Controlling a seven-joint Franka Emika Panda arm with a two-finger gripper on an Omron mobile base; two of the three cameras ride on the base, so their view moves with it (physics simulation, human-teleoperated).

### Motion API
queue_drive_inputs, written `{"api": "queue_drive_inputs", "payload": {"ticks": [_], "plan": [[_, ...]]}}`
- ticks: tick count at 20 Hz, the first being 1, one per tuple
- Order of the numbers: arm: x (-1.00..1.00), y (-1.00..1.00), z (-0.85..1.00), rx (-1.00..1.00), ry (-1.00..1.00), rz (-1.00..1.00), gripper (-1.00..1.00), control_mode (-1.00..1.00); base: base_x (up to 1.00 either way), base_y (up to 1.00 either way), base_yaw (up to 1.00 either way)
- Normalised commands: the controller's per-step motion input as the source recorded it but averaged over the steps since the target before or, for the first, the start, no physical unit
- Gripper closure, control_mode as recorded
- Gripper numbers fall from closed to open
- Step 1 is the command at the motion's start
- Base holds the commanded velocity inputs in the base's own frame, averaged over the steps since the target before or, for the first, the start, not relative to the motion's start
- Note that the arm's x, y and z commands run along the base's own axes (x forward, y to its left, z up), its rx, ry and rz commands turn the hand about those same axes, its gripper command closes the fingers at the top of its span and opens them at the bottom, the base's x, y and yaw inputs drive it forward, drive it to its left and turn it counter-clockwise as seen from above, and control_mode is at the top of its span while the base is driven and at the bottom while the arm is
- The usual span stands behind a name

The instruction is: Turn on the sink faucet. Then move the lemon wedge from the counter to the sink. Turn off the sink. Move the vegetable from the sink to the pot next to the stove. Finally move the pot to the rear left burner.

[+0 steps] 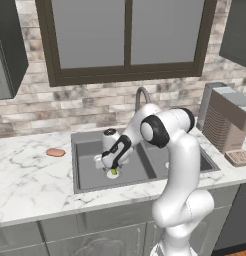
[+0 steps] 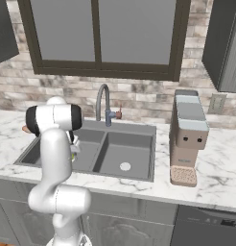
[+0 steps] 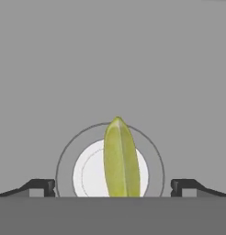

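Observation:
My gripper (image 1: 112, 168) reaches down into the left bowl of the dark grey sink (image 1: 85, 165), just above its floor. Its fingers (image 3: 41, 187) stand wide open with nothing held between them. The yellow-green lemon wedge (image 3: 119, 156) lies across the round white drain (image 3: 87, 173), midway between the fingertips and touching neither. From the left base the lemon wedge (image 1: 114, 172) shows as a small speck under the hand. The grey gooseneck sink faucet (image 2: 103, 100) rises behind the sink (image 2: 134, 158), at the back rim of the white marble counter (image 1: 30, 175).
A flat orange-brown oval (image 1: 55, 152) lies on the counter left of the sink. A tall grey and brown appliance (image 2: 187, 139) stands on the counter to the right. A brick wall and a window run behind the faucet.

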Motion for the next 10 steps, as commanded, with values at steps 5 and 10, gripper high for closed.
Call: {"api": "queue_drive_inputs", "payload": {"ticks": [5,10], "plan": [[0.01,-0.01,-0.2,0.0,0.0,0.0,-1.0,-1.0,0.0,0.0,0.0],[0.04,0.0,-0.2,0.0,0.0,0.0,-1.0,-1.0,0.0,0.0,0.0]]}}
